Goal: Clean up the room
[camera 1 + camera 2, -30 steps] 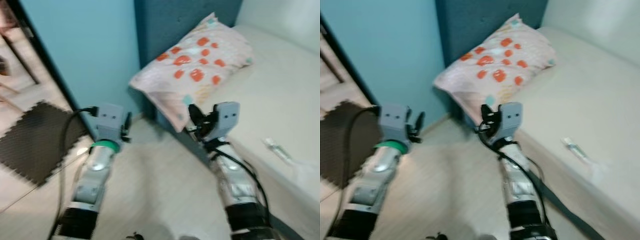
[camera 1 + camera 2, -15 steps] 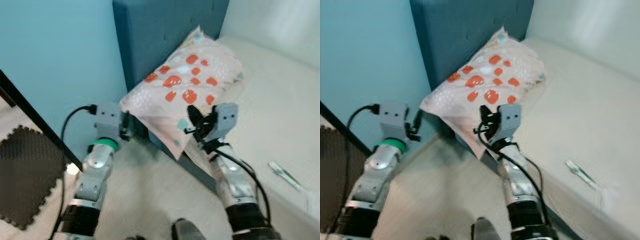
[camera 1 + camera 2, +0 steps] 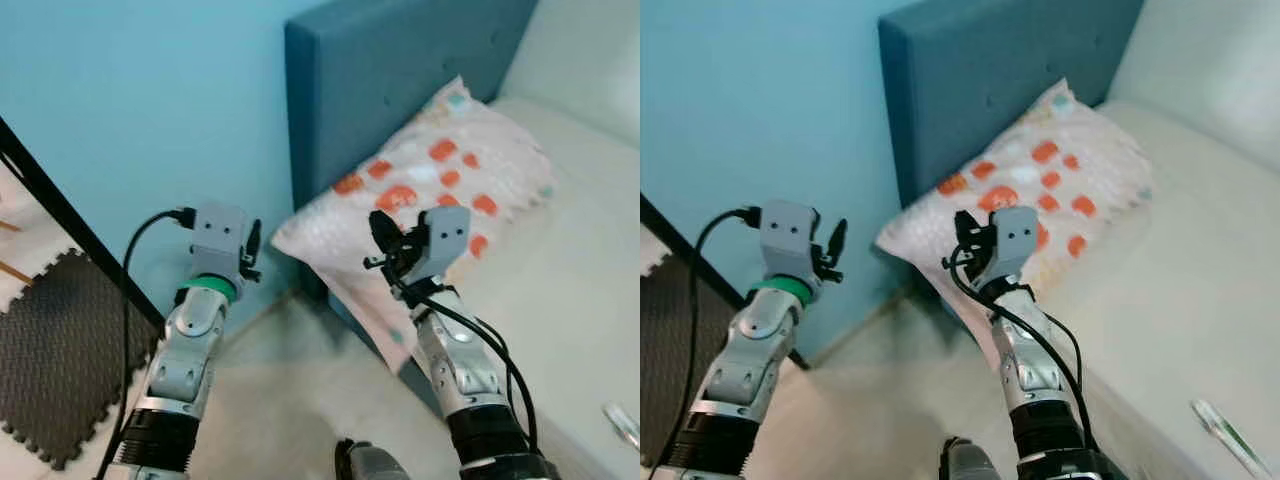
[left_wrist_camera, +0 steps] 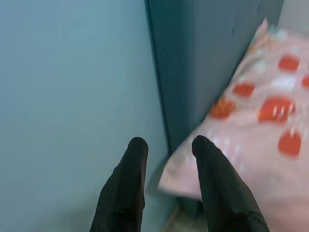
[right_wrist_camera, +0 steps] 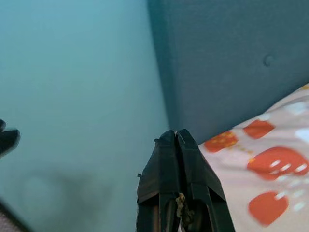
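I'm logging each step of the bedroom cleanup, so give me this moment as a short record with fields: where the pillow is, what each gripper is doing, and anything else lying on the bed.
pillow: the pillow, pink with orange spots, lies at the head of the bed against the blue headboard; one corner hangs over the bed's edge
left gripper: the left gripper is open, raised near the overhanging pillow corner, holding nothing
right gripper: the right gripper is shut and empty, raised in front of the pillow
other item on bed: a small wrapper near the bed's edge
floor: dark foam mat by the wall

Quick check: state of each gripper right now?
Left gripper: open, empty, near the pillow.
Right gripper: shut, holding nothing.
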Controlling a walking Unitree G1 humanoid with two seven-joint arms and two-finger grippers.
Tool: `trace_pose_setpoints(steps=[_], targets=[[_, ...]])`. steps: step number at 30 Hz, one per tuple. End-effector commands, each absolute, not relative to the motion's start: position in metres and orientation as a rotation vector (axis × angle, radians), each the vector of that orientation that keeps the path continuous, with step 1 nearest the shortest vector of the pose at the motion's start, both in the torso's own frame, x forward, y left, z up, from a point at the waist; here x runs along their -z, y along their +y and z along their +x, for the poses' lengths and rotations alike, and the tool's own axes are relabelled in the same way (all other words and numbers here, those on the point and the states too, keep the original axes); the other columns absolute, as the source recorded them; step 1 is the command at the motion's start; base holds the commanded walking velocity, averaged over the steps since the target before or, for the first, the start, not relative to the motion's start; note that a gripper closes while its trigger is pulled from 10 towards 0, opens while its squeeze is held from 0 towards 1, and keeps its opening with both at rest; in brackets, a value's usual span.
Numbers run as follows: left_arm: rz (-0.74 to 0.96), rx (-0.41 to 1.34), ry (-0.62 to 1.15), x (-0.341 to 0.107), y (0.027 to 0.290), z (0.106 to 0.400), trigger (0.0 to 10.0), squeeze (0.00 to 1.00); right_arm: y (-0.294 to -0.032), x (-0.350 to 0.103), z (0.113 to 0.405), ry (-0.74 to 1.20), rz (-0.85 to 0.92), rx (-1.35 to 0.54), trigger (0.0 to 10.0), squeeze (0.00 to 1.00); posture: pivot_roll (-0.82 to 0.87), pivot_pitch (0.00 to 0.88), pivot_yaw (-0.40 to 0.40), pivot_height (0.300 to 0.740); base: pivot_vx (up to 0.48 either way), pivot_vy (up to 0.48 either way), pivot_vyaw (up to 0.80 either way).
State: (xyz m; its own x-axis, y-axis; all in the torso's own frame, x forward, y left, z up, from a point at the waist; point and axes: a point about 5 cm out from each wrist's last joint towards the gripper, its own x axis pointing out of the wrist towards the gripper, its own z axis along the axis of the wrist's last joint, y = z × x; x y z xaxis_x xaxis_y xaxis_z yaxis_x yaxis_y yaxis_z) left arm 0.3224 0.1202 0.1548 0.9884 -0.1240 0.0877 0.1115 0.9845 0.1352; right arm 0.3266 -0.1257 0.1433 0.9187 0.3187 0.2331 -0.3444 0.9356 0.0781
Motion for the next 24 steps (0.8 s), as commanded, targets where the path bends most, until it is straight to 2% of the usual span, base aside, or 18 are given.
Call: trace_pose_setpoints(steps=[1,5,11,14,24], targets=[[0.146,0.103,-0.082,-0.150,0.127,0.321,10.0,0.00,-0.121,-0.142,0.326,-0.218,0.135,-0.348,10.0,0.00,-0.12,0.057,0.091,0.740,0.472,0.000,0.00],[0.152,0.142,-0.097,-0.153,0.124,0.322,10.0,0.00,-0.121,-0.141,0.326,-0.216,0.140,-0.346,10.0,0.00,-0.12,0.056,0.092,0.740,0.472,0.000,0.00],[0.143,0.252,-0.084,-0.152,0.117,0.321,10.0,0.00,-0.124,-0.141,0.326,-0.213,0.147,-0.342,10.0,0.00,-0.12,0.055,0.091,0.740,0.414,0.000,-0.67],[0.126,0.336,-0.075,-0.151,0.112,0.318,10.0,0.00,-0.128,-0.141,0.326,-0.214,0.145,-0.329,10.0,0.00,-0.12,0.055,0.092,0.740,0.000,0.000,-0.74],[0.111,0.346,-0.100,-0.157,0.109,0.321,10.0,0.00,-0.131,-0.143,0.328,-0.220,0.142,-0.317,10.0,0.00,-0.12,0.048,0.092,0.740,0.000,0.000,-0.74]])
